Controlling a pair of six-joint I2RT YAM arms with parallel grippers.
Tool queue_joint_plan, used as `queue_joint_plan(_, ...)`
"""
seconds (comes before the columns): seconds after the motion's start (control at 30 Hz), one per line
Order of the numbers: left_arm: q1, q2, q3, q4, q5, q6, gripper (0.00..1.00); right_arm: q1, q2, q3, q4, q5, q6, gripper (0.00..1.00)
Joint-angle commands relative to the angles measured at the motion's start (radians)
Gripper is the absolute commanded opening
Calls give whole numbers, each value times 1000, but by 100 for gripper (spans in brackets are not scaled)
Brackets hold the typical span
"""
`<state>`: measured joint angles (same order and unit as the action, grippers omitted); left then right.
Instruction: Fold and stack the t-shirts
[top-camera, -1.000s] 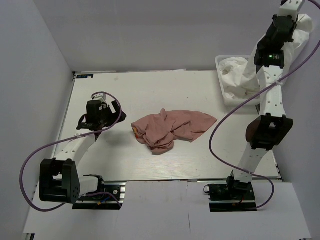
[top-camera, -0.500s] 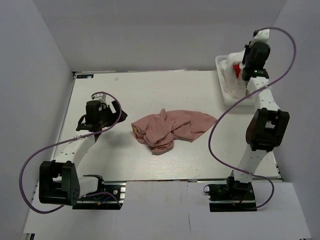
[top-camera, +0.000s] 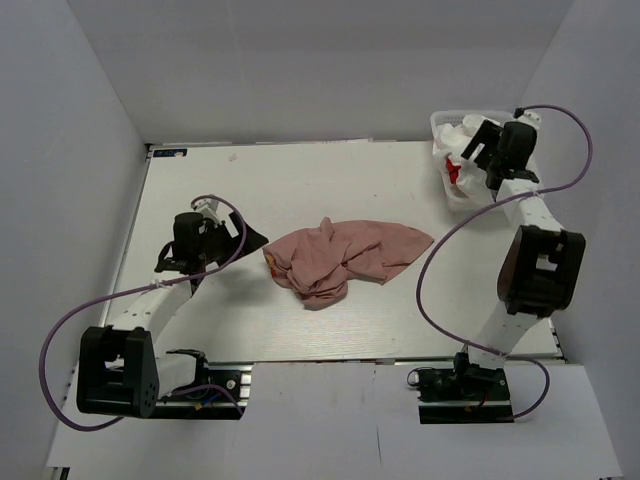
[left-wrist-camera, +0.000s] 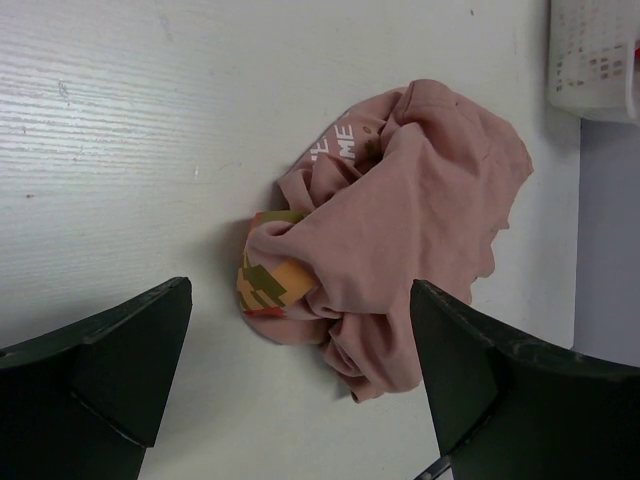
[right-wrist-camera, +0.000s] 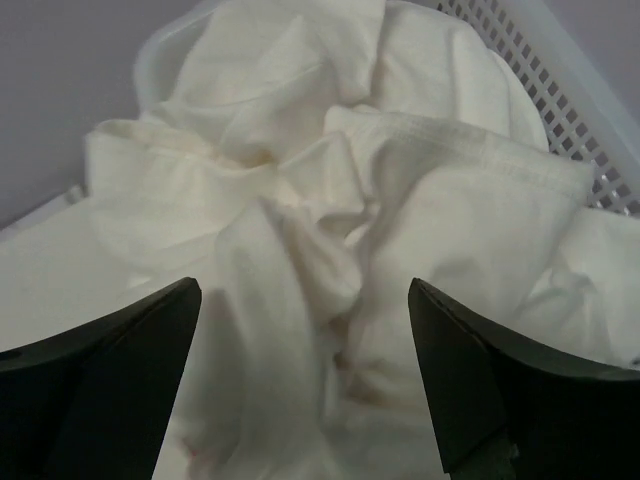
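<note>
Midway across the table (top-camera: 330, 180) the pink shirt (top-camera: 345, 258) lies crumpled in a heap. Its coloured print and white lettering are bunched at the end nearest the left gripper (top-camera: 250, 240). That gripper hangs just beside the heap, on its left, with jaws spread wide and nothing between them. Seen from the left wrist, the shirt lies just ahead of the gap between the two fingers.

At the far right corner stands the basket (top-camera: 440, 122), with white shirts (top-camera: 452, 150) heaped in it, one showing a red patch (top-camera: 455, 173). The right gripper (top-camera: 472, 143) hovers over the basket with its jaws wide apart and nothing gripped. Its wrist view shows rumpled white cloth close below the fingers, with the basket's lattice wall at the upper right.
</note>
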<state>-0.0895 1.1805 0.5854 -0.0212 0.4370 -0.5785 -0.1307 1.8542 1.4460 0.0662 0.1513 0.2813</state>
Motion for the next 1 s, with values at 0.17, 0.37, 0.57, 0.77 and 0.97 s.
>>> queue_joint_plan(0.17,-15,11,-9,43,-18,-33,100,49,-464,-257,46,-228,102,90)
queue_joint_plan(0.37,-15,148,-6,116,61,-34,95,176,-631,-439,37,-315,110,90)
queue_joint_plan(0.57,-24,277,16,239,160,-60,75,393,-577,-573,15,-317,93,90)
queue_joint_plan(0.77,-56,395,77,250,200,-69,38,529,-329,-544,-3,-288,117,90)
queue_joint_plan(0.97,-76,397,110,202,181,-38,0,606,-156,-489,32,-266,159,87)
